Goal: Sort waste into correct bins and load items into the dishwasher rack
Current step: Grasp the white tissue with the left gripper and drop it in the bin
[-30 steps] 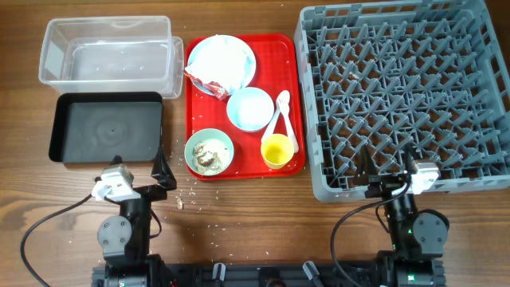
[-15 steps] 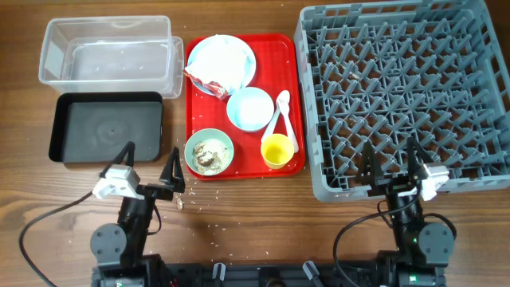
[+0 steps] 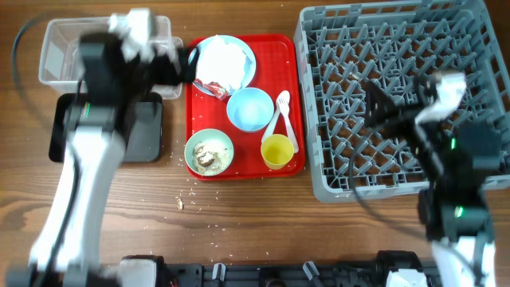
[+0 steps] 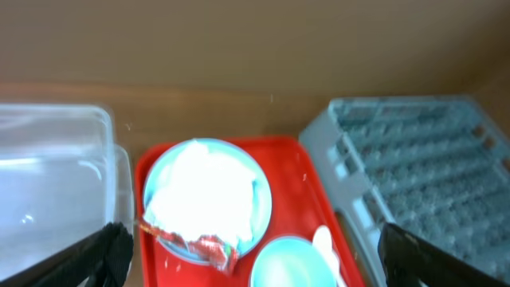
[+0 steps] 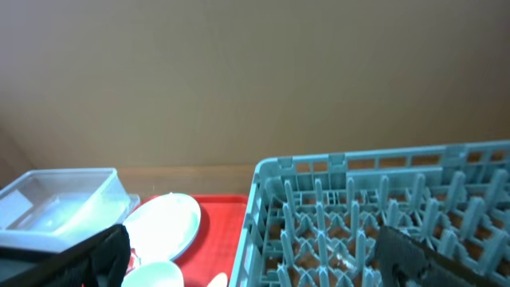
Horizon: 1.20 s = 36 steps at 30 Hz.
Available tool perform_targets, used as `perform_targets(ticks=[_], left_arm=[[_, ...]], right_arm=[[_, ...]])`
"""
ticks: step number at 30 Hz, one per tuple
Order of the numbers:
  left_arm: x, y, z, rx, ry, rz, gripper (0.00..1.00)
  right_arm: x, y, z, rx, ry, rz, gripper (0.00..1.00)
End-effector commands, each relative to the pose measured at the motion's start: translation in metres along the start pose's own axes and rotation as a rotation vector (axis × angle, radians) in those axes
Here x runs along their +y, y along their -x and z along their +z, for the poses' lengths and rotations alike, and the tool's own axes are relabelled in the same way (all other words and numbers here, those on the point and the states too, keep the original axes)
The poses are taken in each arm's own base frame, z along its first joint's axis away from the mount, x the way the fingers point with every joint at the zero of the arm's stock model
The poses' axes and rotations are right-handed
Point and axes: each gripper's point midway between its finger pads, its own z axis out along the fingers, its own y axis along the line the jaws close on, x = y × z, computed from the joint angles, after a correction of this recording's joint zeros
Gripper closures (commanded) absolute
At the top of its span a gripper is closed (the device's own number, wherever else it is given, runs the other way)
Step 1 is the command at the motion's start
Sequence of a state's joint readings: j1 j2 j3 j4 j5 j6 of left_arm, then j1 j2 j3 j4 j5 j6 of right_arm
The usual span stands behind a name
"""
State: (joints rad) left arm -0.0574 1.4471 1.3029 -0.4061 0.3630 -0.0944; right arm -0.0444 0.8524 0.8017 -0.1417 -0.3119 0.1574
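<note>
Overhead view: the red tray (image 3: 280, 57) lies mid-desk toward the far edge and carries every dish and most of the waste.
Left arm: the left gripper (image 3: 183, 60) hangs, blurred, just left of the plate (image 3: 249, 73). Its wrist view shows both fingers spread wide with nothing between them.
Right arm: the right gripper (image 3: 381, 106) is over the rack (image 3: 398, 48) at the desk's right edge. Its fingers are likewise parted and empty.
Napkin: the napkin (image 3: 223, 56) sits crumpled on the plate. It is judged very light, soft and compressible. A pinch on a raised top fold should hold it, while closing too deep risks scraping the plate.
Wrapper: the wrapper (image 3: 204, 83) lies at the plate's near-left rim. It is judged thin, crinkly and slick, best taken by a lifted edge.
Scraps: the food scraps (image 3: 209, 155) lie in the green bowl (image 3: 190, 151). They are loose and crumbly, and are judged easier to tip out with the bowl than to pinch.
Bins: the clear tub (image 3: 56, 56) sits at the far-left corner, with the black tray (image 3: 151, 131) just nearer. The arm partly hides both.
Dishes: the pale blue bowl (image 3: 250, 108), yellow cup (image 3: 276, 151) and spoons (image 3: 280, 115) are judged rigid, smooth and light. Rim grips suit the bowl and cup, and the spoons may slip.
</note>
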Motion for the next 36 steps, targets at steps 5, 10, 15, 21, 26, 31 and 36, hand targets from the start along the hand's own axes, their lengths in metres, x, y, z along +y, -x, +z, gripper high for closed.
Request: perform_targets(ticks=[5, 10, 15, 21, 26, 31, 36], left_arm=[[-0.015, -0.025, 0.139, 0.329, -0.098, 0.359, 0.0], [-0.011, -0.052, 0.187, 0.339, -0.12, 0.405, 0.0], [0.038, -0.078, 0.225, 0.373, 0.063, 0.462, 0.0], [0.068, -0.121, 0.251, 0.454, 0.139, 0.433, 0.0], [0.075, -0.15, 0.255, 0.524, 0.151, 0.352, 0.0], [0.072, -0.165, 0.248, 0.586, 0.136, 0.339, 0.54], [0.064, -0.163, 0.251, 0.566, 0.118, 0.309, 0.96]], right_arm=[[-0.014, -0.035, 0.061, 0.298, 0.029, -0.003, 0.0], [-0.023, -0.089, 0.081, 0.474, 0.043, 0.078, 0.0], [-0.024, -0.103, 0.083, 0.521, 0.048, 0.088, 0.0], [-0.024, -0.103, 0.084, 0.52, 0.048, 0.089, 0.0], [-0.024, -0.104, 0.083, 0.524, 0.048, 0.091, 0.0], [-0.024, -0.104, 0.083, 0.523, 0.048, 0.091, 0.0], [-0.024, -0.104, 0.083, 0.523, 0.048, 0.092, 0.0]])
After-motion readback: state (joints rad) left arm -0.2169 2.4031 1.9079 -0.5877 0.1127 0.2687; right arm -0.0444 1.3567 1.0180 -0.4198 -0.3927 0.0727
